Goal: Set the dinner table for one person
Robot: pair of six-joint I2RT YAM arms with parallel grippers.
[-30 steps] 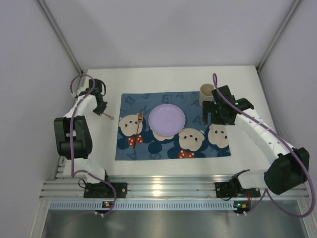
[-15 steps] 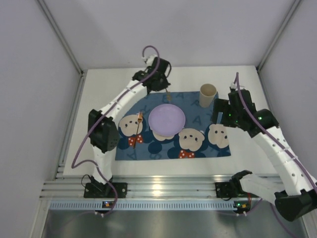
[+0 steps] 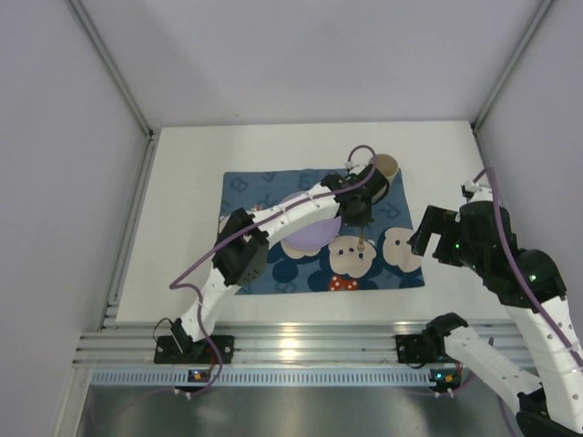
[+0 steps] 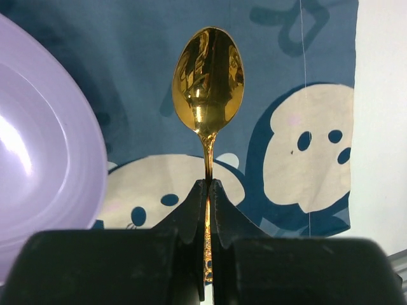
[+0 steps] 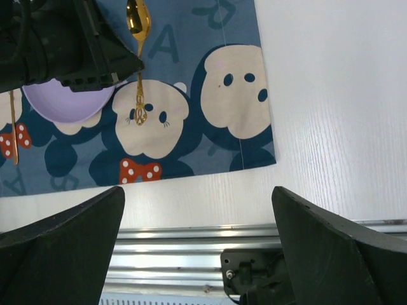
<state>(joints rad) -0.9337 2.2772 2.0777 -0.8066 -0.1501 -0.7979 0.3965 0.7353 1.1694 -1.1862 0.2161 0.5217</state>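
Note:
My left gripper (image 3: 361, 224) reaches across the blue bear-print placemat (image 3: 273, 187) and is shut on the handle of a gold spoon (image 3: 363, 242), just right of the lilac plate (image 3: 314, 235). In the left wrist view the gripper (image 4: 208, 184) pinches the handle, with the spoon bowl (image 4: 208, 79) pointing away over the mat and the plate (image 4: 44, 165) at left. My right gripper (image 3: 428, 232) is open, empty and raised over the white dinner table (image 3: 182, 209) right of the mat. It also shows wide open in the right wrist view (image 5: 197, 254), which looks down on the spoon (image 5: 139, 95).
A tan cup (image 3: 386, 168) stands at the mat's far right corner, close behind my left wrist. A gold fork (image 5: 13, 124) lies on the mat left of the plate, hidden under my left arm in the top view. The ribbed aluminium rail (image 3: 291, 346) runs along the near edge.
My left arm has swung from the table's far left across the back of the mat to the right of the plate, carrying the spoon. My right arm has pulled back and risen away from the cup.

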